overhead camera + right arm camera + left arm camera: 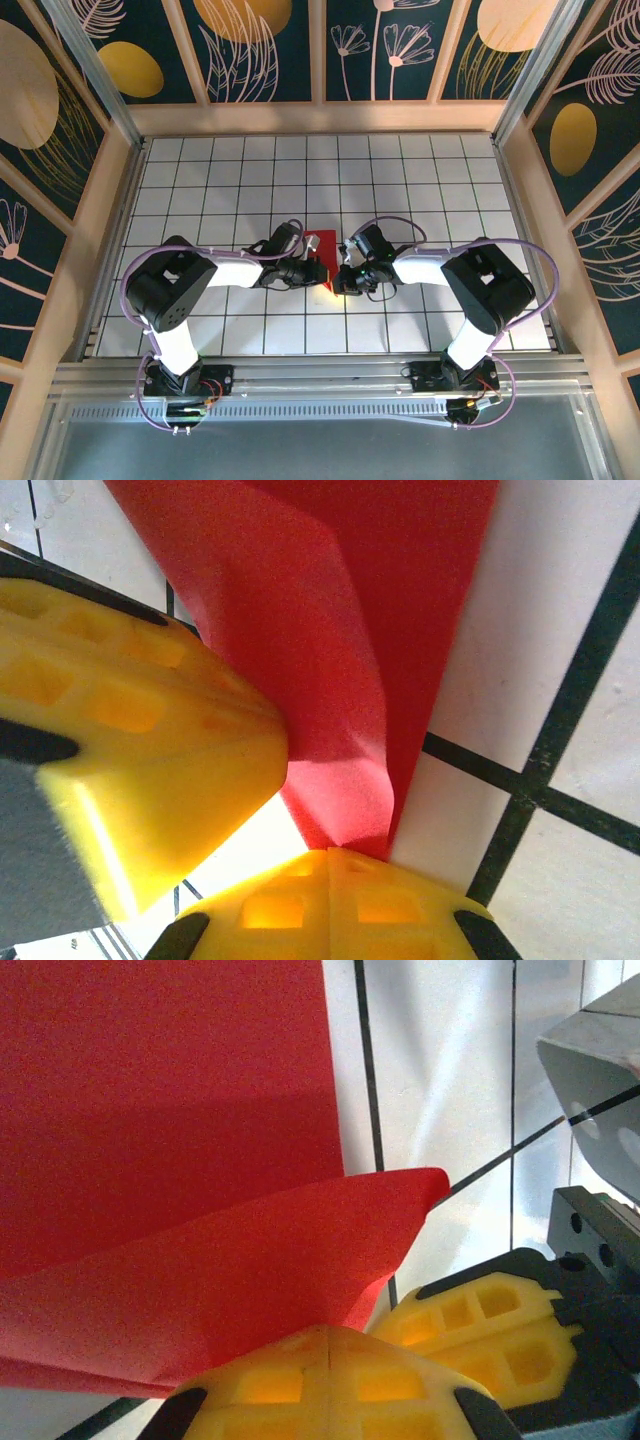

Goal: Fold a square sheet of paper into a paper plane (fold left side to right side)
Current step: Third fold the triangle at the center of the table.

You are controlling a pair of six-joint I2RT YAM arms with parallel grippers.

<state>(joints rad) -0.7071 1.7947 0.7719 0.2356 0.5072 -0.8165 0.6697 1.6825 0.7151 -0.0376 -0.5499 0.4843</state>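
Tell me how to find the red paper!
Look at the white tiled table inside the flowery walls. Near its middle lies the red paper, where the left gripper and right gripper meet and pinch it. It's the one bright red sheet on all those white tiles, with one flap lifted.

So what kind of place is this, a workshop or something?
Most likely a robotics test cell, not a workshop: the left arm and right arm are bolted to a metal rail at a white grid-tiled table, boxed in by wooden-framed patterned panels, working a red sheet of paper.
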